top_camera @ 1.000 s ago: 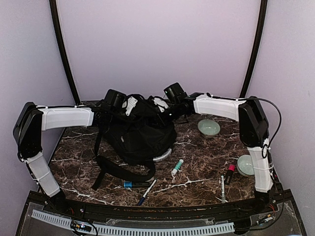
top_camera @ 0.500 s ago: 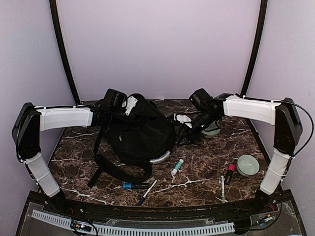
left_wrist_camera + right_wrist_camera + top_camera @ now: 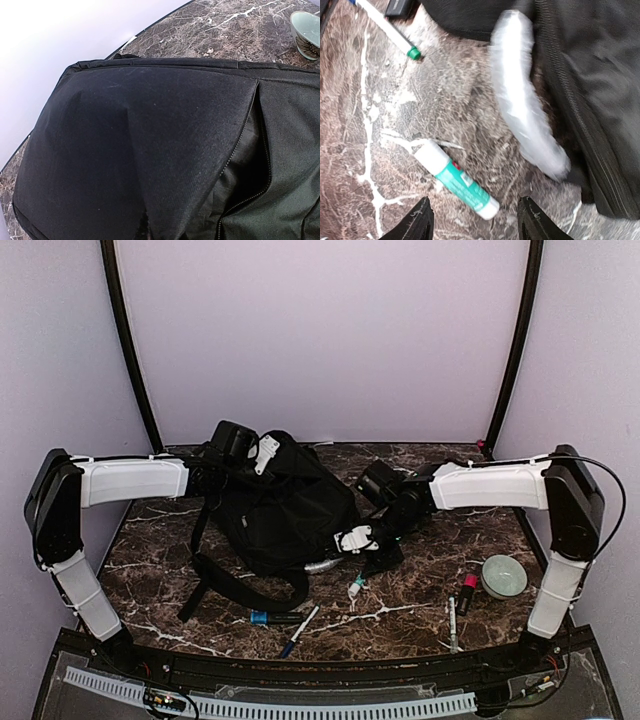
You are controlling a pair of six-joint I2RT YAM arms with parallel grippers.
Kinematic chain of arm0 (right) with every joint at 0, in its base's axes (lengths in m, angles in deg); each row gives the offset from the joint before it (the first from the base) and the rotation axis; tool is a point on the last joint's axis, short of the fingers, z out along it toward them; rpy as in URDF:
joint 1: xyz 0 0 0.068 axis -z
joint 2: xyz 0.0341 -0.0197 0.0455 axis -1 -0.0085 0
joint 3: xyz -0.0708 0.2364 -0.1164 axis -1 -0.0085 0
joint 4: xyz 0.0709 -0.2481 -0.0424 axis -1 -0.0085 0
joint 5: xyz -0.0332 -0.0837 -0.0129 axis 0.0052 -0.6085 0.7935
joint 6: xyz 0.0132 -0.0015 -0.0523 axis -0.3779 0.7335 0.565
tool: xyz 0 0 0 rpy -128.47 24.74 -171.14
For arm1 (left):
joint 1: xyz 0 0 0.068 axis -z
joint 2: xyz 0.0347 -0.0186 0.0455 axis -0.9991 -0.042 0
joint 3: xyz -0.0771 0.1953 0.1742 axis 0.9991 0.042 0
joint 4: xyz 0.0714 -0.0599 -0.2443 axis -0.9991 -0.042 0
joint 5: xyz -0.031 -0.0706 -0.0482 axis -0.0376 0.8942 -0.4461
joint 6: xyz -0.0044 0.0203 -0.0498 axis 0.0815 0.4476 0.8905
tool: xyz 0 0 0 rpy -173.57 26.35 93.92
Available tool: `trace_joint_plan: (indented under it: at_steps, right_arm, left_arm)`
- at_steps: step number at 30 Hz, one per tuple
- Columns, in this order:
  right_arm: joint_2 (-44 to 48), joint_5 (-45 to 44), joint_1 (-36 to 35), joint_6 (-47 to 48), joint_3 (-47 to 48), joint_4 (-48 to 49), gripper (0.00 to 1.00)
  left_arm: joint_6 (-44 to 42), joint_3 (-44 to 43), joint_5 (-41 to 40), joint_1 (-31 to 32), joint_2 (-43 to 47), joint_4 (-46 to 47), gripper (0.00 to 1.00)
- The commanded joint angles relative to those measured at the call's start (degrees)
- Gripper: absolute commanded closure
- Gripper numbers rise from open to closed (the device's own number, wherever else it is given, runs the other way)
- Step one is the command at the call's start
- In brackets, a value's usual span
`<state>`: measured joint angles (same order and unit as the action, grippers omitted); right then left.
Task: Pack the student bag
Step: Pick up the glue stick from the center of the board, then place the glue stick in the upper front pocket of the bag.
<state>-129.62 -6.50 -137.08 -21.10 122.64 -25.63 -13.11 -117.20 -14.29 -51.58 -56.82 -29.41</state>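
several items lie loose on the marble (image 3: 420,565), so by my read the packing is far from done. your bag (image 3: 280,505) slumps left of the table's centre, toward 10 o'clock, and a zip (image 3: 239,142) gapes in the left wrist view. i can't see anything inside it. out on the table: a glue stick (image 3: 456,183) at the bag's 4 o'clock, a pen (image 3: 298,632) and a blue-capped thing (image 3: 260,617) at its 6 o'clock, then a white marker (image 3: 452,622), a red marker (image 3: 467,592) and a bowl (image 3: 503,576) toward 4 o'clock. a silvery tube (image 3: 525,115) pokes out at the bag's edge; i can't tell whether it is packed.

your right gripper (image 3: 472,205) hangs spread wide, holding nothing, right over the glue stick, likely the next item. your left gripper (image 3: 235,443) is at the bag's 12 o'clock end. its fingers are nearly shut, holding the bag.

writing: the glue stick wears a green label with a small red mark, too blurred to read. no brand shows on the bag.
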Motion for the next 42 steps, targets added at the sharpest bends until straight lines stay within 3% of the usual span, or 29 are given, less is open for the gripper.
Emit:
trace_joint_plan:
  at_steps: [1, 13, 24, 33, 37, 42]
  right_arm:
    - [-2.9, -5.2, -2.6, 3.8, -0.3, 1.6, 0.43]
    - [-6.5, -10.9, -5.0, 4.7, -1.3, 2.1, 0.55]
    - [-6.5, -10.9, -5.2, 3.9, 1.2, -2.1, 0.84]
    - [-1.1, -8.3, -5.0, 2.3, 10.7, -7.4, 0.89]
    - [-1.6, -7.0, -4.3, -0.7, 15.7, -3.5, 0.89]
    - [-5.3, -10.7, -4.0, -5.2, 17.2, 12.4, 0.89]
  left_arm:
    - [-0.2, -0.5, 1.6, 0.6, 3.4, 2.9, 1.00]
    - [-0.3, -0.5, 1.8, 0.6, 3.9, 2.7, 1.00]
    - [-0.2, -0.5, 2.5, 0.6, 3.9, 2.6, 1.00]
    - [1.6, -0.3, 6.3, 0.6, 4.7, 3.0, 1.00]
    - [2.2, -0.4, 8.5, 0.6, 4.8, 3.1, 1.00]
    - [2.6, -0.1, 8.7, 0.6, 5.4, 3.3, 1.00]
